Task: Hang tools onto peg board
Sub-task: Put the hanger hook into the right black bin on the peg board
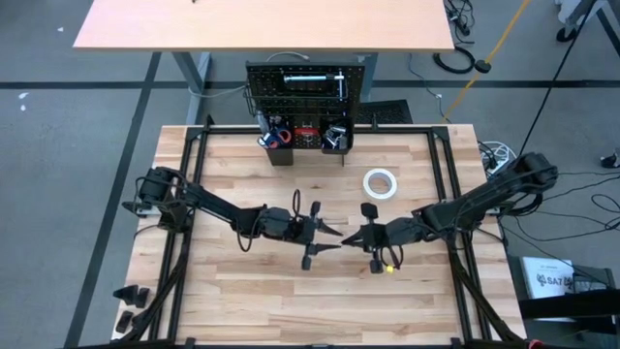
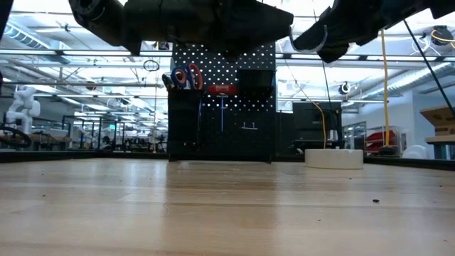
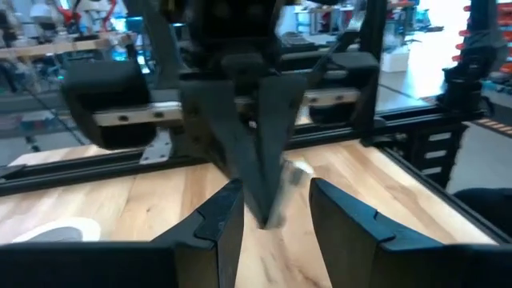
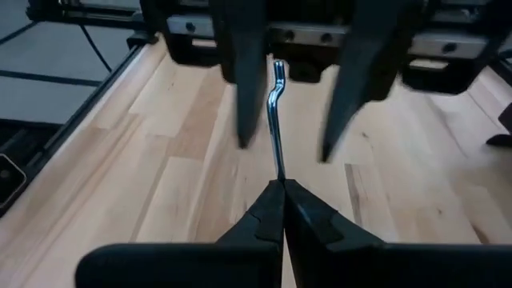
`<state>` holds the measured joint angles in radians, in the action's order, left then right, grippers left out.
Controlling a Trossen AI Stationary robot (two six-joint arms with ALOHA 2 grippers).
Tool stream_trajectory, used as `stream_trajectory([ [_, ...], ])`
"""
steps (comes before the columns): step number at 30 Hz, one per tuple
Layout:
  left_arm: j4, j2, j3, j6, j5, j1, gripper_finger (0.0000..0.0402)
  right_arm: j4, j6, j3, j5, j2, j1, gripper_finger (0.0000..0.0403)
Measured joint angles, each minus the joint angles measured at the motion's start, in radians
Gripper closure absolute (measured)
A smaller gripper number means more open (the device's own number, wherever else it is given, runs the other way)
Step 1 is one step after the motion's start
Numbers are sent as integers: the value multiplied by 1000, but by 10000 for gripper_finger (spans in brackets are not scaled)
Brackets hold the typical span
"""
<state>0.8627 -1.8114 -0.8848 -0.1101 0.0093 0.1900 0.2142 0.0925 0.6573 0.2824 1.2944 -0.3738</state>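
A: Start near; mid desk [image 1: 291,301], both arms meet nose to nose. Right gripper [image 4: 280,186] has its jaws pinched fully shut on the end of a thin bent silver tool [image 4: 277,120]; can't tell which tool exactly. It sticks out twd the left gripper [image 3: 276,192], whose jaws are part open, one finger each side of the shaft, not touching it.

B: So prob a handover; what's the risk?

A: Grip is only at the very tip; if the left jaws close off-centre they could lever the shaft sideways and twist it out of the right jaws. Also, if right lets go before left has it firmly, it drops to the desk; thin, smooth metal, likely slippery.

B: The two grippers themselves?

A: V. close; left fingers closing could catch the right's tip instead of the tool.

B: Farther back?

A: White tape roll [image 1: 380,182] lies flat, right of centre, well apart from both arms; no obstacle for now. Peg board [image 1: 308,85] stands upright at the far edge, bins [image 1: 308,138] along its bottom w/ tools in them; carrying a loosely held tool that far could let it swing or miss its spot.
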Motion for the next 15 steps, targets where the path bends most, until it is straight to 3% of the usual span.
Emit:
stream_trajectory([
  [10,-2,0,-1,0,-10,-1,262,3,1,0,0,26,20,403],
  [15,-10,0,-1,-8,-24,-3,298,3,3,0,-1,26,20,403],
])
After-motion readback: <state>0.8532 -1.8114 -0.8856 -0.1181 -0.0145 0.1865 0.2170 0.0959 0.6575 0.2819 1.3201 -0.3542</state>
